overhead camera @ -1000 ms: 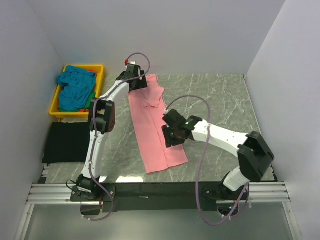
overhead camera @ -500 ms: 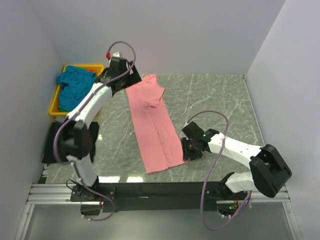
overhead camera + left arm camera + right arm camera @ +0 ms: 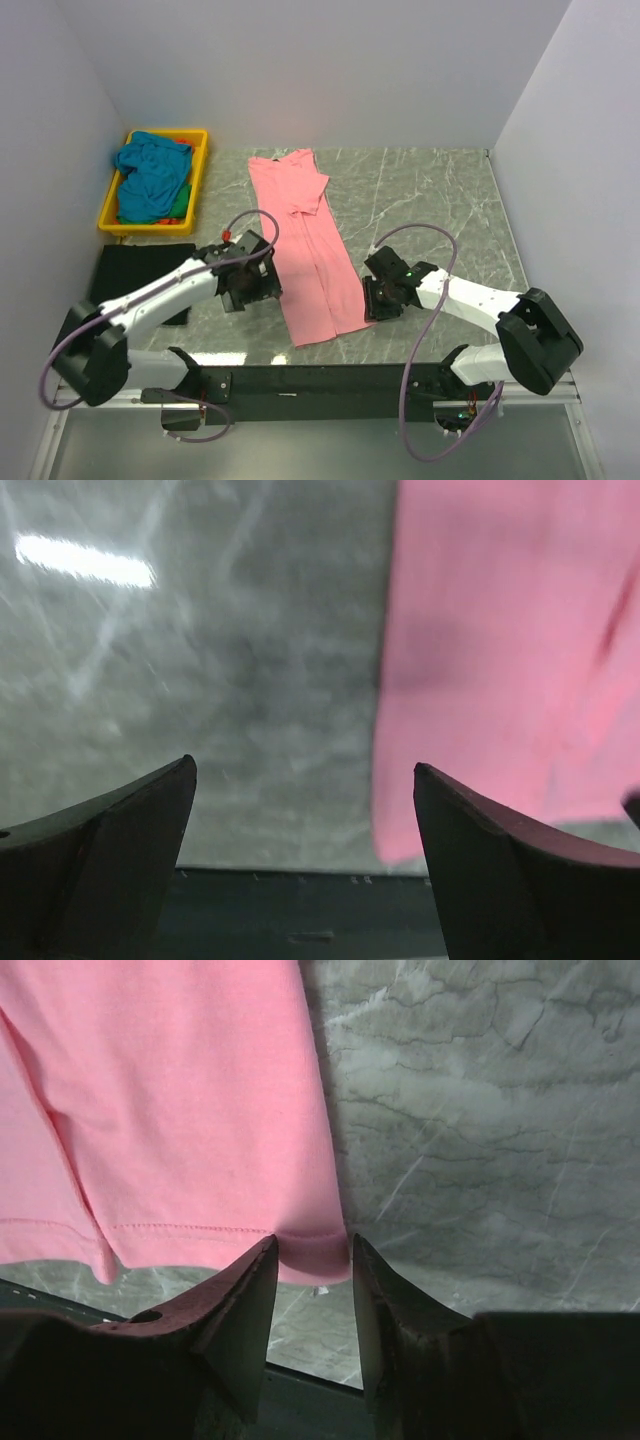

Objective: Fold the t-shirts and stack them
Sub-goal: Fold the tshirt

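Note:
The salmon pink t-shirt (image 3: 300,220), folded into a long strip, lies flat on the marble table (image 3: 430,200), collar at the far end. My left gripper (image 3: 266,287) is open and empty, low over the table just left of the shirt's near part; in the left wrist view (image 3: 305,767) the shirt (image 3: 500,630) lies to the right. My right gripper (image 3: 368,300) is at the shirt's near right corner. In the right wrist view (image 3: 314,1242) the jaws stand close together with the hem corner (image 3: 312,1252) between them, not yet pinched. The teal t-shirt (image 3: 150,172) is crumpled in the tray, with green (image 3: 178,208) and orange-red (image 3: 183,143) bits under it.
The yellow plastic tray (image 3: 197,135) stands at the far left. A black cloth (image 3: 130,280) lies on the table's left side, near my left arm. The table's dark front edge (image 3: 330,378) runs just below the shirt's hem. White walls close in three sides.
My left arm swung from the shirt's collar end down to the near left side of the shirt. My right gripper moved from mid-shirt to the near right corner and stayed there.

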You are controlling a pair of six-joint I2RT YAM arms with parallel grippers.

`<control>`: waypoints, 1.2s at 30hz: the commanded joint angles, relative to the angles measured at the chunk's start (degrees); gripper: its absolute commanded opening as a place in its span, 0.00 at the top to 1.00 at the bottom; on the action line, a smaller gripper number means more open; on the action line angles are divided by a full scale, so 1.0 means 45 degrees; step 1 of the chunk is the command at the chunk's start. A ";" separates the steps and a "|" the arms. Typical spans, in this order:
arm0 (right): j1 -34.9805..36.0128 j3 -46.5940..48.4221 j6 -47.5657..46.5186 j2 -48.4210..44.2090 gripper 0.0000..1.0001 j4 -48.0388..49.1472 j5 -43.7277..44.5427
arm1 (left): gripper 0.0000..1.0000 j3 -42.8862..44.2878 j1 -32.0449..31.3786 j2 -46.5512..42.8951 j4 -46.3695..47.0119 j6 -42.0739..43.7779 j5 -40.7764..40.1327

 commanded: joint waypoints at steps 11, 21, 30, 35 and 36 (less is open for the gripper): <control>-0.0064 -0.0003 -0.0424 0.0560 0.67 -0.0511 -0.0335 | 0.06 -0.1346 -0.2943 -0.0887 -0.0255 -0.3318 0.1649; 0.0053 -0.0003 -0.0599 0.0580 1.00 -0.0549 -0.0862 | 0.12 -0.0508 -0.3764 0.0754 -0.0254 -0.3299 0.1941; 0.0268 0.0075 -0.0639 0.0696 1.00 -0.0297 -0.1155 | 0.29 0.0450 -0.4448 0.2239 -0.0372 -0.3573 0.1902; 0.0366 0.0056 -0.0658 0.0775 1.00 -0.0237 -0.1155 | 0.39 0.0588 -0.4624 0.3097 -0.0470 -0.3573 0.2000; 0.0385 0.0056 -0.0697 0.0775 1.00 -0.0257 -0.1136 | 0.40 0.0530 -0.4625 0.3177 -0.0431 -0.3592 0.2058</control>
